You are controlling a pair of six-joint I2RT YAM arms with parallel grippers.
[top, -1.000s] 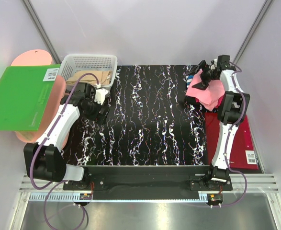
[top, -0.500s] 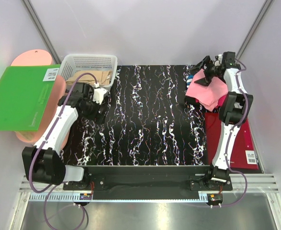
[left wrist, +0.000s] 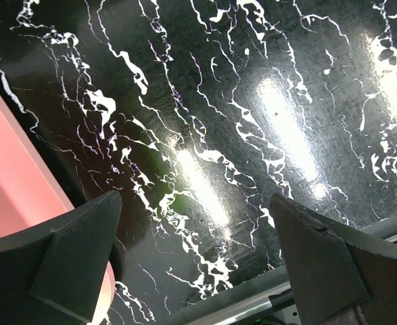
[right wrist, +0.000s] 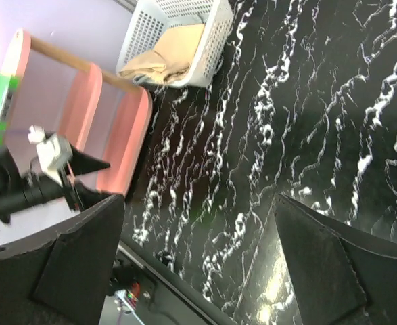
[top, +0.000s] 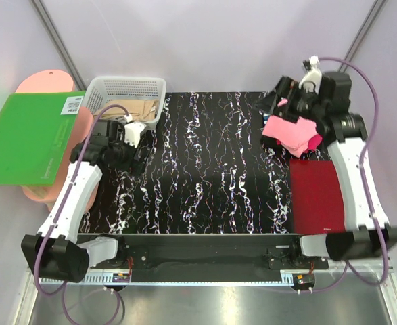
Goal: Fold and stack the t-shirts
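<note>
The t-shirts lie in a loose pile at the back right of the black marbled table (top: 212,169). A salmon-pink shirt (top: 287,128) is on top, a magenta one (top: 313,143) shows under its right edge, and a sliver of blue (top: 265,114) shows at its far left. My right gripper (top: 281,95) hangs open above the pile's far left corner with nothing between its fingers. The right wrist view looks across the table, and no shirt shows between its jaws (right wrist: 198,257). My left gripper (top: 141,145) is open over the table's left side, with only bare table between its jaws (left wrist: 198,257).
A white basket (top: 127,89) holding tan cloth (top: 125,108) stands at the back left. Beside it lean pink boards (top: 83,128) and a green board (top: 29,139). A dark-red board (top: 316,196) lies under and in front of the pile.
The right arm has swung its elbow out to the right and lifted, and its gripper has come up off the pink shirt. The left arm has drawn back slightly.
</note>
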